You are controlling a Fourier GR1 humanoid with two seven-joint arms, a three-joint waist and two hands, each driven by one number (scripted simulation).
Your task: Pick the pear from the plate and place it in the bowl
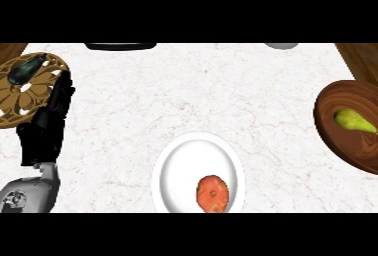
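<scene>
Head view, white marbled counter (221, 90). Item: pear (354, 121), yellow-green, lying on its side inside the dark wooden plate (332, 135) at the right edge; the plate is cut off by the picture's border, and the pear sits in its upper half, narrow end pointing down and to the right. No hand touches it. Item: white bowl (177, 165), oval in outline, low centre, its lower rim running under the bottom band; it holds one orange-red round fruit (212, 193) in its lower right part, close to the rim. Bowl and wooden plate are well apart, with bare counter between them. Item: left hand (53, 110), black, on a grey forearm (29, 192) coming up from the lower left corner; its fingers are straight and lie together, pointing up, carrying nothing, their tips overlapping the right rim of the trivet. Item: trivet (22, 102), round, brown and gold with pierced openwork, at the far left edge; a dark green oval object (28, 68) lies on its upper part. Item: black object (120, 46), flat and dark, partly cut off at the top edge, left of centre. Item: small grey object (281, 45), also cut off at the top edge, right of centre. Brown wood shows in both upper corners. Right hand: outside this view.
</scene>
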